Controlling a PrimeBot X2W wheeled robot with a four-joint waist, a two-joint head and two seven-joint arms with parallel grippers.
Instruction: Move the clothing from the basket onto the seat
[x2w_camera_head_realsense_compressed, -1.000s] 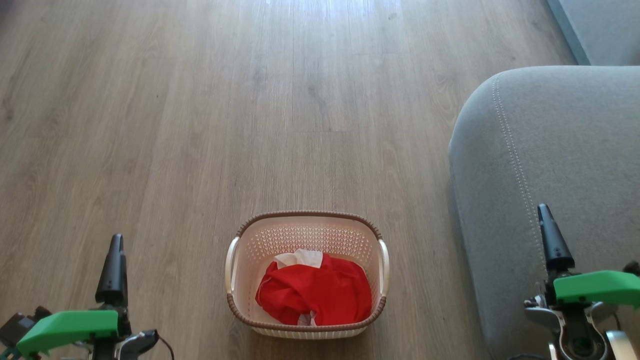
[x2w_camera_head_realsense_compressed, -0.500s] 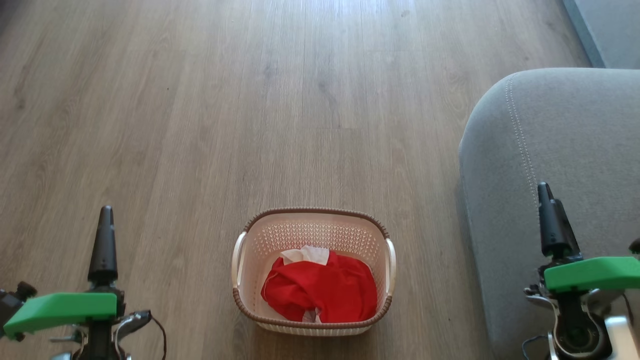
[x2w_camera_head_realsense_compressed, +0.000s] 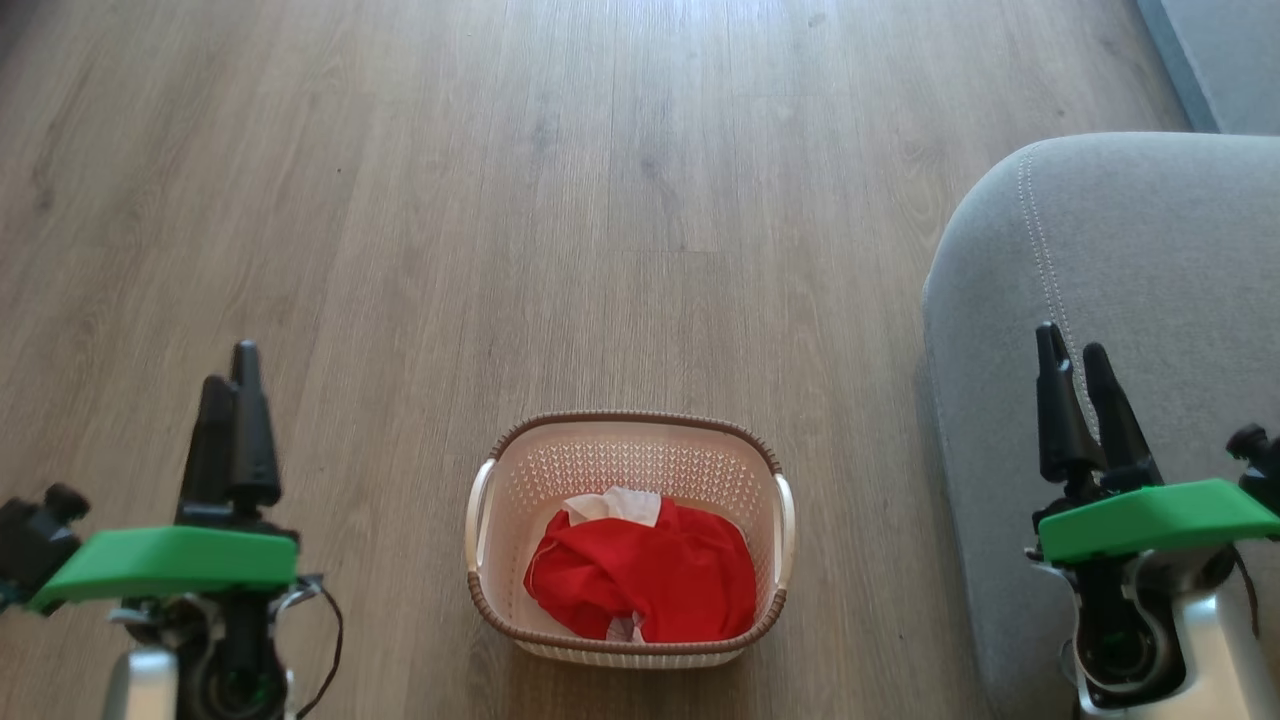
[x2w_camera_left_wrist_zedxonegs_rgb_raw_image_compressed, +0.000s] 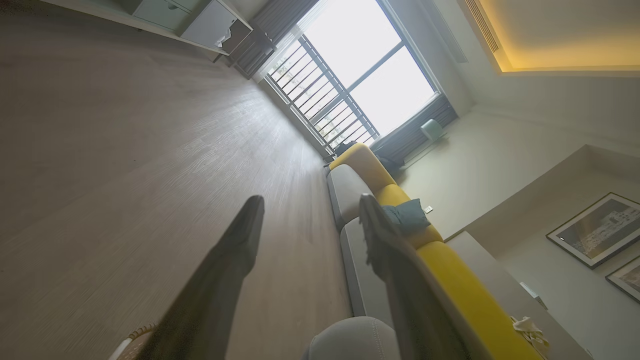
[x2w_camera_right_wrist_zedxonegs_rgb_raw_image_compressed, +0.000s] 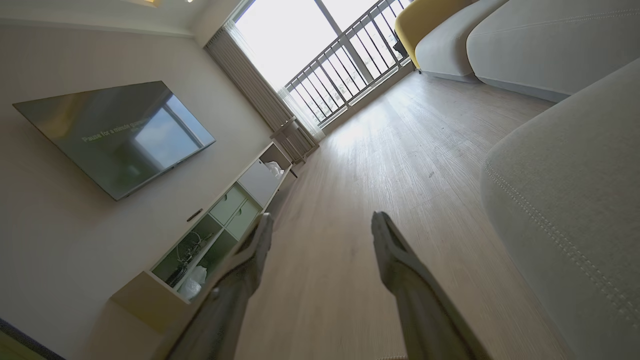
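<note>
scene: small rectangular cream plastic basket (x2w_camera_head_realsense_compressed: 625, 462) w/ perforated sides + brown woven-look rim, sat on the pale wood-look plank floor (x2w_camera_head_realsense_compressed: 500, 200), roughly midway between the two arms
clothing: soft bright red fabric bundle w/ white bits (x2w_camera_head_realsense_compressed: 650, 585), crumpled in the basket bottom, below the rim; can't tell if one piece or several
seat: big grey upholstered sofa cushion w/ rounded corner + pale double stitching (x2w_camera_head_realsense_compressed: 1150, 260), off to the R of the basket, not touching it, no clothing on the part in view
left jaws: spread wide, empty; long dark fingers (x2w_camera_head_realsense_compressed: 250, 430) over bare floor, well L of the basket
right jaws: same, spread wide, empty; fingers (x2w_camera_head_realsense_compressed: 1058, 420) overlap the seat's edge in head view, but wrist view puts them over floor just beside it
stage: both arms moved a bit, grab not started
risk 1: light basket prob tags along or tips if fabric snags on the holes or a white side handle (x2w_camera_head_realsense_compressed: 478, 525)
risk 2: shallow pinch = top layer only, rest slips back or trails on the floor
risk 3: R arm close to the cushion, could clip it swinging in
risk 4: drop too near that rounded corner = cloth sliding off
</note>
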